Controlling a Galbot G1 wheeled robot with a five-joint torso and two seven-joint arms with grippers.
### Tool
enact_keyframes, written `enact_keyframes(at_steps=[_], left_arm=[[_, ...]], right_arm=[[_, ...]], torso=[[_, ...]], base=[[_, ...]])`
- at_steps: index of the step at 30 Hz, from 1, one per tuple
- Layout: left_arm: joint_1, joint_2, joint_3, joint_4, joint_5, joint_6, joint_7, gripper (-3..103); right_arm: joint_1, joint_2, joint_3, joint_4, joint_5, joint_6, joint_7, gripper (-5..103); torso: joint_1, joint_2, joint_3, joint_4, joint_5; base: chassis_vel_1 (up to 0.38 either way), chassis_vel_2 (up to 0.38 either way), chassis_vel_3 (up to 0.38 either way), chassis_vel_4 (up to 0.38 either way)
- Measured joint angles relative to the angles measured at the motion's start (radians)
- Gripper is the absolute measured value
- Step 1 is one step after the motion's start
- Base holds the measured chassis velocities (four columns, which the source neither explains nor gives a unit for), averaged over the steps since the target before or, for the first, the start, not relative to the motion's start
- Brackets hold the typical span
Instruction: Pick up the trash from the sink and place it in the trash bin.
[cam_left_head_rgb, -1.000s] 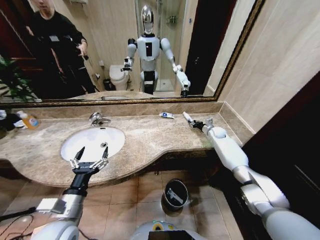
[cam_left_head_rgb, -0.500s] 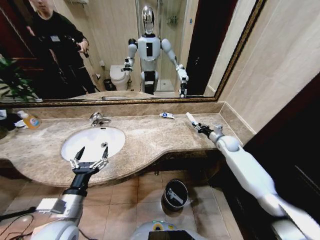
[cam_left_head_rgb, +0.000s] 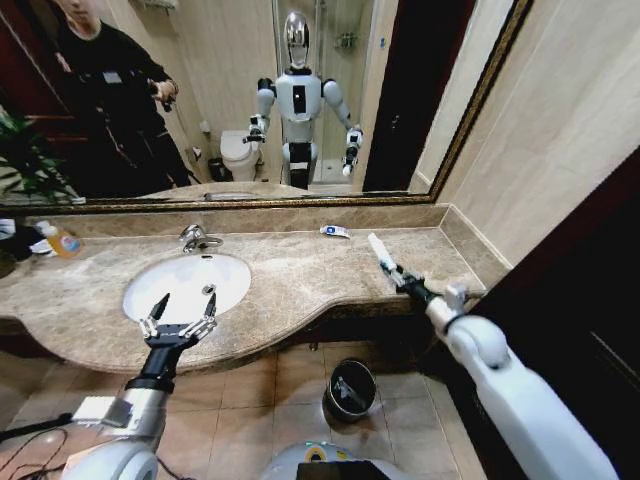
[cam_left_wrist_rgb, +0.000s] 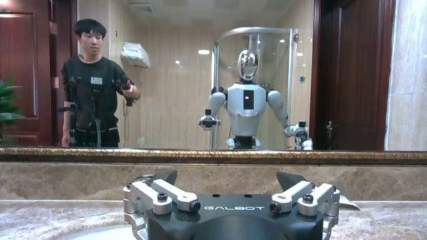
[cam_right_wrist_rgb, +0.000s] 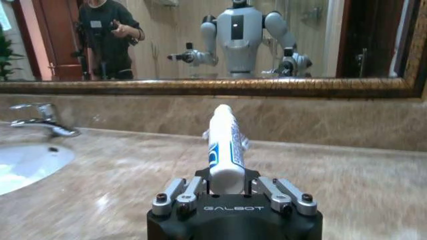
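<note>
Head view: the right pincer (cam_left_head_rgb: 400, 274) was clamped on one white-and-blue tube (cam_left_head_rgb: 381, 251), held over the front right part of the marble bench (cam_left_head_rgb: 300, 280), the tube's free end pointing up and away from the arm. A second white-and-blue tube (cam_left_head_rgb: 335, 231) lay flat on the bench near the back wall, well apart from the held one. The left pincer (cam_left_head_rgb: 180, 308) hung over the front rim of the white sink (cam_left_head_rgb: 185, 283) with its fingers spread apart and nothing between them. One chrome faucet (cam_left_head_rgb: 196, 238) stood behind the basin. One orange-labelled bottle (cam_left_head_rgb: 60, 240) stood at the far left of the bench. One round black trash bin (cam_left_head_rgb: 350, 389) sat on the tiled floor below the bench edge, between the two arms.

Left wrist view: the left pincer (cam_left_wrist_rgb: 230, 189) showed its two finger sets wide apart, facing the mirror (cam_left_wrist_rgb: 200, 75) above the bench backsplash.

Right wrist view: the right pincer (cam_right_wrist_rgb: 230, 187) gripped the base of the tube (cam_right_wrist_rgb: 223, 150), which stood upright out of it. The sink (cam_right_wrist_rgb: 27, 165) and faucet (cam_right_wrist_rgb: 43, 120) lay off to one side.
</note>
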Motion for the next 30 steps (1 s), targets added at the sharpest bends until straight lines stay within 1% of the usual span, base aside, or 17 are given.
enact_keyframes(at_steps=[1,3,5,6,9,10,12,13,14,16,18,19,20,21,24,27,30], left_arm=[[0.0,0.0,0.0,0.0,0.0,0.0,0.0,100],[0.0,0.0,0.0,0.0,0.0,0.0,0.0,100],[0.0,0.0,0.0,0.0,0.0,0.0,0.0,100],[0.0,0.0,0.0,0.0,0.0,0.0,0.0,100],[0.0,0.0,0.0,0.0,0.0,0.0,0.0,100],[0.0,0.0,0.0,0.0,0.0,0.0,0.0,100],[0.0,0.0,0.0,0.0,0.0,0.0,0.0,100],[0.0,0.0,0.0,0.0,0.0,0.0,0.0,100],[0.0,0.0,0.0,0.0,0.0,0.0,0.0,100],[0.0,0.0,0.0,0.0,0.0,0.0,0.0,100],[0.0,0.0,0.0,0.0,0.0,0.0,0.0,100],[0.0,0.0,0.0,0.0,0.0,0.0,0.0,100],[0.0,0.0,0.0,0.0,0.0,0.0,0.0,100],[0.0,0.0,0.0,0.0,0.0,0.0,0.0,100],[0.0,0.0,0.0,0.0,0.0,0.0,0.0,100],[0.0,0.0,0.0,0.0,0.0,0.0,0.0,100],[0.0,0.0,0.0,0.0,0.0,0.0,0.0,100]], right_arm=[[0.0,0.0,0.0,0.0,0.0,0.0,0.0,30],[-0.058,0.033,0.009,0.031,-0.035,0.02,-0.016,30],[-0.137,0.083,0.015,0.069,-0.086,0.048,-0.031,30],[-0.137,0.083,0.015,0.069,-0.086,0.048,-0.031,30],[-0.262,0.143,0.016,0.106,-0.141,0.084,-0.061,30],[-0.262,0.143,0.016,0.106,-0.141,0.084,-0.061,30],[-0.328,0.184,0.011,0.11,-0.178,0.103,-0.08,30],[-0.359,0.211,0.002,0.097,-0.212,0.125,-0.092,30],[-0.359,0.211,0.002,0.097,-0.212,0.125,-0.092,30],[-0.39,0.271,-0.022,0.037,-0.295,0.173,-0.131,30],[-0.392,0.281,-0.028,0.023,-0.308,0.181,-0.136,30],[-0.392,0.3,-0.036,-0.002,-0.33,0.194,-0.141,30],[-0.383,0.343,-0.051,-0.065,-0.385,0.232,-0.146,30],[-0.383,0.343,-0.051,-0.065,-0.385,0.232,-0.146,30],[-0.346,0.408,-0.069,-0.213,-0.477,0.296,-0.157,30],[-0.322,0.426,-0.074,-0.285,-0.498,0.309,-0.157,30],[-0.26,0.435,-0.093,-0.41,-0.497,0.314,-0.127,30]], torso=[[0.0,0.0,0.0,0.0,0.0],[0.0,0.0,0.0,0.0003,-0.0001],[0.0,0.0,0.0,0.0005,-0.0001],[0.0,0.0,0.0,0.0005,-0.0001],[0.0,0.0,0.0,0.0004,-0.0001],[0.0,0.0,0.0,0.0004,-0.0001],[0.0,0.0,0.0,0.0003,-0.0003],[0.0,0.0,0.0,0.0003,-0.0002],[0.0,0.0,0.0,0.0003,-0.0002],[0.0,0.0,0.0,0.0004,-0.0002],[0.0,0.0,0.0,0.0003,-0.0001],[0.0,0.0,0.0,0.0003,0.0],[0.0,0.0,0.0,0.0004,-0.0001],[0.0,0.0,0.0,0.0004,-0.0001],[0.0,0.0,0.0,0.0003,-0.0001],[0.0,0.0,0.0,0.0004,0.0],[0.0,0.0,0.0,0.0003,-0.0002]], base=[[0.0,0.0,0.0,0.0],[0.0,0.0,0.0,0.0],[0.0,0.0,0.0,0.0],[0.0,0.0,0.0,0.0],[0.0,0.0,0.0,0.0],[0.0,0.0,0.0,0.0],[0.0,0.0,0.0,0.0],[0.0,0.0,0.0,0.0],[0.0,0.0,0.0,0.0],[0.0,0.0,0.0,0.0],[0.0,0.0,0.0,0.0],[0.0,0.0,0.0,0.0],[0.0,0.0,0.0,0.0],[0.0,0.0,0.0,0.0],[0.0,0.0,0.0,0.0],[0.0,0.0,0.0,0.0],[0.0,0.0,0.0,0.0]])
